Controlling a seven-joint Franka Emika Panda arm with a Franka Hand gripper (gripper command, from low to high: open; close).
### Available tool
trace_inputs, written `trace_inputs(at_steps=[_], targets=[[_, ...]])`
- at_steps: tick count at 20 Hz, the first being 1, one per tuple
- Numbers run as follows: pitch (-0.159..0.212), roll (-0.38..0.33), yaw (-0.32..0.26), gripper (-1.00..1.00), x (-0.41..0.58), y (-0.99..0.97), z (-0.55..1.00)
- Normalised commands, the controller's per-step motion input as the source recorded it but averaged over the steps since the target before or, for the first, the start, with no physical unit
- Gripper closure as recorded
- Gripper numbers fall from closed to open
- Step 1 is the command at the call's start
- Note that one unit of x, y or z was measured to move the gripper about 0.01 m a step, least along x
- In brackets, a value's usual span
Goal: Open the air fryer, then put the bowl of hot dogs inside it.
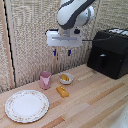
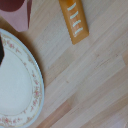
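Observation:
The black air fryer [image 1: 109, 52] stands at the exterior view's right, its drawer shut, with the short black handle [image 1: 102, 61] on its front. The small whitish bowl [image 1: 66, 78] with orange-yellow hot dogs [image 1: 65, 77] sits on the table near the middle. My gripper [image 1: 61, 52] hangs high above the table, above and slightly left of the bowl, well left of the air fryer. Its blue-tipped fingers are apart and hold nothing. The wrist view shows a dark bit of one finger at its left edge, but neither the bowl nor the air fryer.
A pink cup [image 1: 45, 80] stands left of the bowl; it also shows in the wrist view [image 2: 16, 12]. An orange-yellow bar [image 1: 62, 91] [image 2: 74, 19] lies in front of the bowl. A large patterned plate [image 1: 26, 105] [image 2: 17, 85] lies at the front left. A woven wall stands behind.

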Motion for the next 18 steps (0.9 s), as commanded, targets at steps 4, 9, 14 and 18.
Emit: trace_inputs(at_steps=[4,9,14,18], targets=[[-0.045,-0.172,-0.269,-1.00,0.000,0.00,0.00],[-0.044,-0.272,-0.191,-1.00,0.000,0.00,0.00],[-0.031,-0.371,-0.102,-1.00,0.000,0.00,0.00],[-0.033,-0.375,-0.074,-1.00,-0.036,0.00,-0.02]])
